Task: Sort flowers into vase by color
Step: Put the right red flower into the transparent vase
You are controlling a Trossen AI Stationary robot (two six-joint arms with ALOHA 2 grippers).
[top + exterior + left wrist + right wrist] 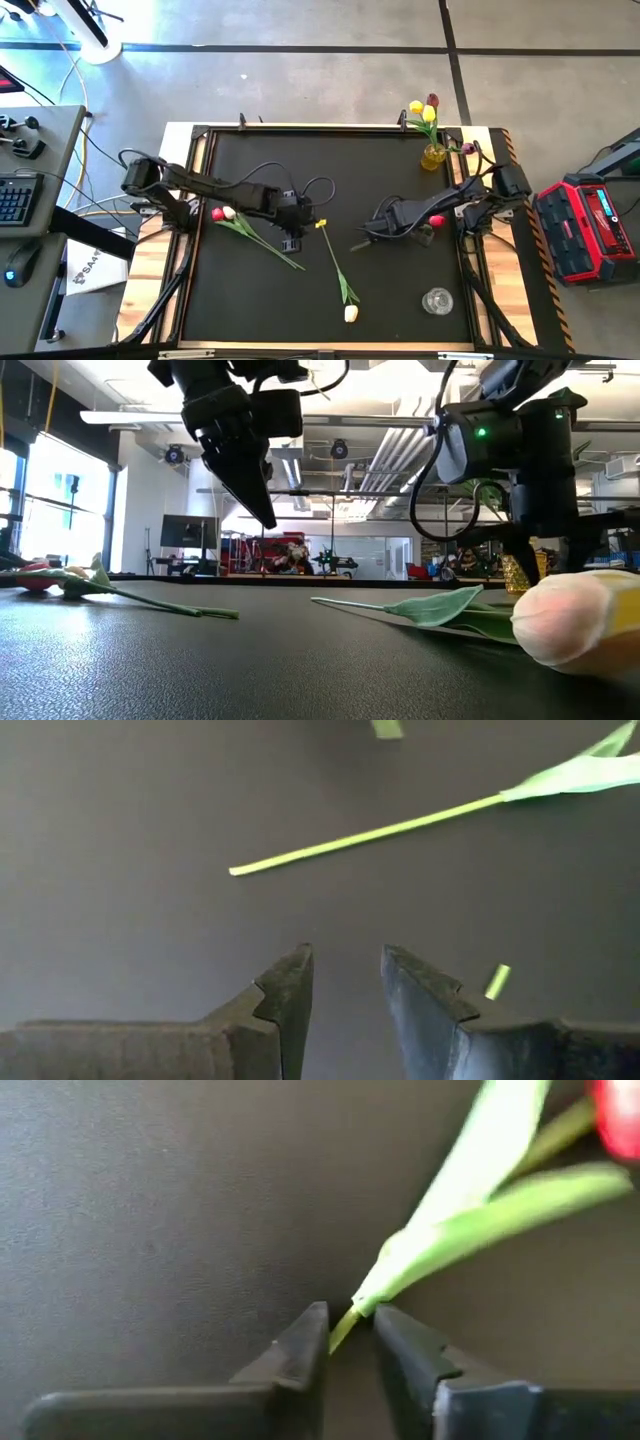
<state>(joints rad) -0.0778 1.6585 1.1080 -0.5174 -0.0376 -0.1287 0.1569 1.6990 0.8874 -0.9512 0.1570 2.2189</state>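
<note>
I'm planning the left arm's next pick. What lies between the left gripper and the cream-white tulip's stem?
In the left wrist view, only bare dark mat separates the left gripper from the stem.

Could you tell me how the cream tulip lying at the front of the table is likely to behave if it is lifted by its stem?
The cream tulip would probably droop: its stem is long and thin, with the bud at one end. It looks light, so it may swing.

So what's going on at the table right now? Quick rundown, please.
Right pincer open around red tulip stem. Left pincer open, empty, over the mat near loose stems. Yellow vase holds yellow and maroon tulips. Nothing blocking.
</note>
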